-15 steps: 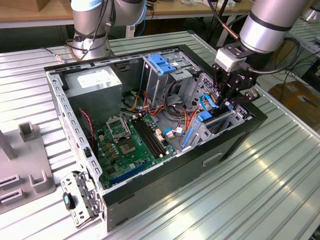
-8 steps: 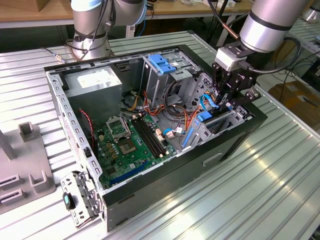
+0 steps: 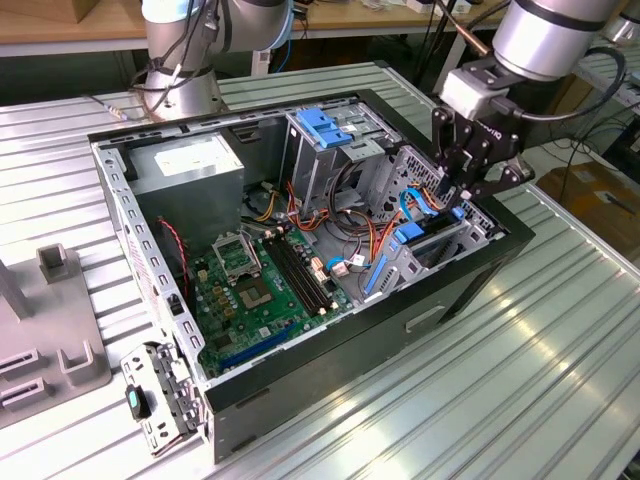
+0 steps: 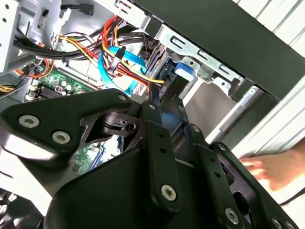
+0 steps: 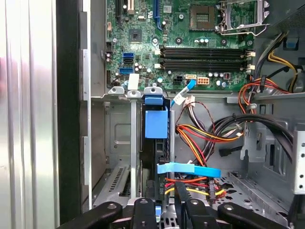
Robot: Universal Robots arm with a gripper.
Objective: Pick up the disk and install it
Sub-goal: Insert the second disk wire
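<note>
The disk [image 3: 432, 243] stands on edge in the narrow drive bay at the front of the open computer case [image 3: 330, 360], at the exterior view's right. Its blue side rail [image 5: 156, 123] and dark edge run down the slot between grey metal guides. My gripper [image 3: 462, 200] hangs directly over it, and its black fingers [image 5: 143, 210] flank the disk's near end, part open. In the second wrist view the gripper [image 4: 159, 112] reaches toward the blue rail tab [image 4: 183, 72] under the case's front wall.
Red, yellow and black cables [image 5: 209, 133] and a flat blue cable [image 5: 188, 168] crowd the space beside the bay. The green motherboard [image 3: 255, 285], grey power supply [image 3: 190, 170] and tall cage with a blue latch [image 3: 325, 125] fill the case. A hand [image 4: 267, 171] rests outside the case.
</note>
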